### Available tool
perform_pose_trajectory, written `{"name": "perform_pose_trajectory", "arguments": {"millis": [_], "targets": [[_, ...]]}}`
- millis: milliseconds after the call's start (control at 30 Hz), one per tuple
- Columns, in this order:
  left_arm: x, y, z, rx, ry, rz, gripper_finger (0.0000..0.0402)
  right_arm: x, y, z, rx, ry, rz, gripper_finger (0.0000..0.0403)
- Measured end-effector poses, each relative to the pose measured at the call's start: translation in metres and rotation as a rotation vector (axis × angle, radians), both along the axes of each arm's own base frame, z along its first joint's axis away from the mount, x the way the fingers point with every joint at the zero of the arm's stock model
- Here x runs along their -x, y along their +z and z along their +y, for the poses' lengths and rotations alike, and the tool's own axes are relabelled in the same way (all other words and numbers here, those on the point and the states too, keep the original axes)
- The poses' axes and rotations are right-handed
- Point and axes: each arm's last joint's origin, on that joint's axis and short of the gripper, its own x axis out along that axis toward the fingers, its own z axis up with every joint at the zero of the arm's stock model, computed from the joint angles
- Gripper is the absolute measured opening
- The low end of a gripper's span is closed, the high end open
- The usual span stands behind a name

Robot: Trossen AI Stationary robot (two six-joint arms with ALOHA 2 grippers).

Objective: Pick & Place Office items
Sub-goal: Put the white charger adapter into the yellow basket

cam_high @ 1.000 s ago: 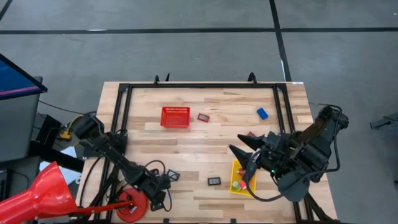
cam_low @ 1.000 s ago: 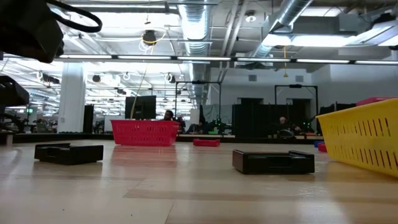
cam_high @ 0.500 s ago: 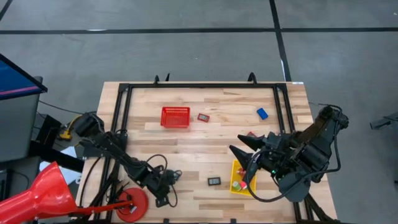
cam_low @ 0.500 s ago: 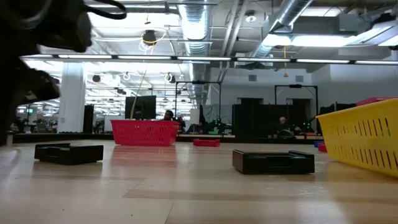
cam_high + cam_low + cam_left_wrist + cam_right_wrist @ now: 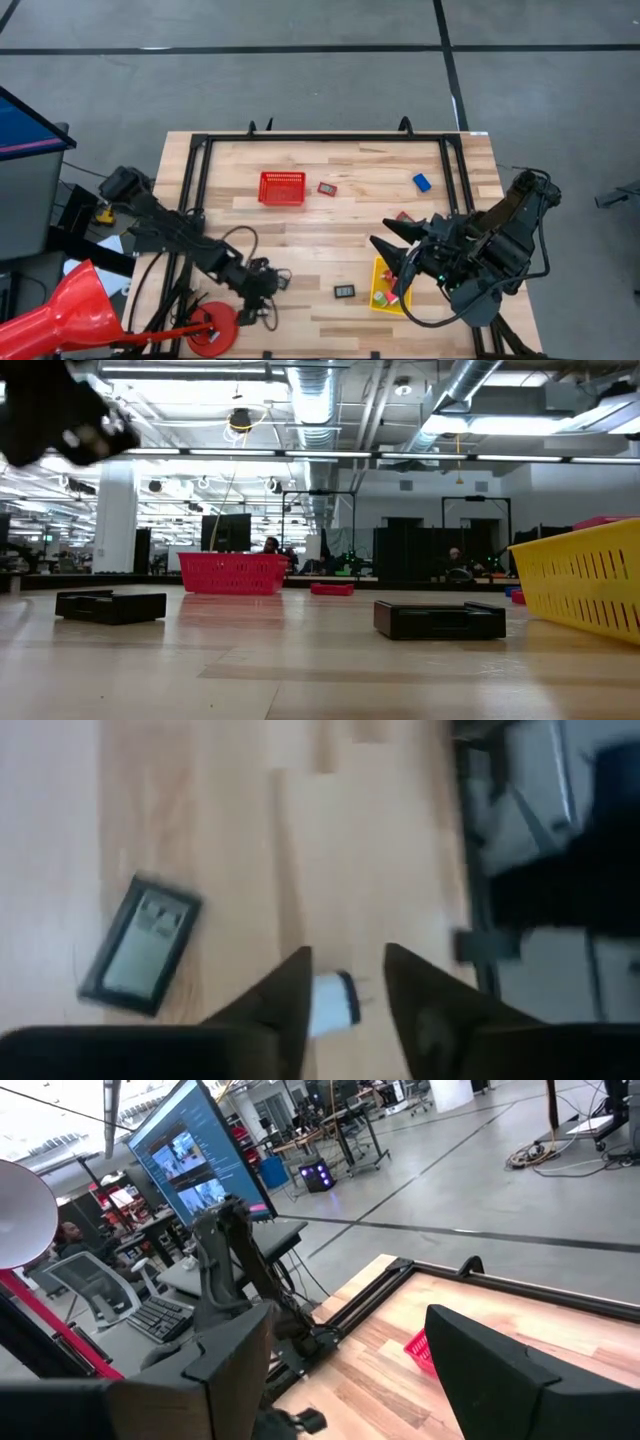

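The wooden desk (image 5: pixel 330 225) carries a yellow bin (image 5: pixel 377 297) near right and a red basket (image 5: pixel 282 188) far centre. The left gripper (image 5: pixel 345 982) hangs at the near-left, slightly parted above a small white item (image 5: pixel 331 1003). The right gripper (image 5: pixel 381 262) is held open above the bin. A dark rectangle (image 5: pixel 140 944) lies beside the left gripper; further office items (image 5: pixel 421 182) are scattered around.

Pale matt wooden plank table (image 5: pixel 350 215), red plastic mesh basket (image 5: pixel 282 188), yellow slatted plastic bin (image 5: pixel 585 585).
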Motion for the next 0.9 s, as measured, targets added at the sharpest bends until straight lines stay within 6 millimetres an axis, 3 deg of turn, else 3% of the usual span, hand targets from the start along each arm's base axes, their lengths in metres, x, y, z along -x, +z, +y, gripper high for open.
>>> {"name": "perform_pose_trajectory", "arguments": {"millis": [167, 400, 667, 900], "targets": [[0.018, 0.012, -0.013, -0.175, -0.396, -0.168, 0.0216, 0.0, 0.0, 0.0, -0.004, 0.001, -0.003, 0.0256], [0.024, -0.021, -0.028, -0.478, -0.746, -0.179, 0.0286, 0.003, 0.001, 0.004, -0.01, 0.015, -0.008, 0.0256], [0.013, -0.057, -0.034, -0.608, -0.883, -0.146, 0.0277, 0.004, 0.001, 0.005, -0.031, 0.019, -0.021, 0.0256], [0.009, -0.066, -0.038, -0.601, -0.891, -0.157, 0.0239, 0.005, 0.001, 0.006, -0.031, 0.024, -0.021, 0.0256]]}}
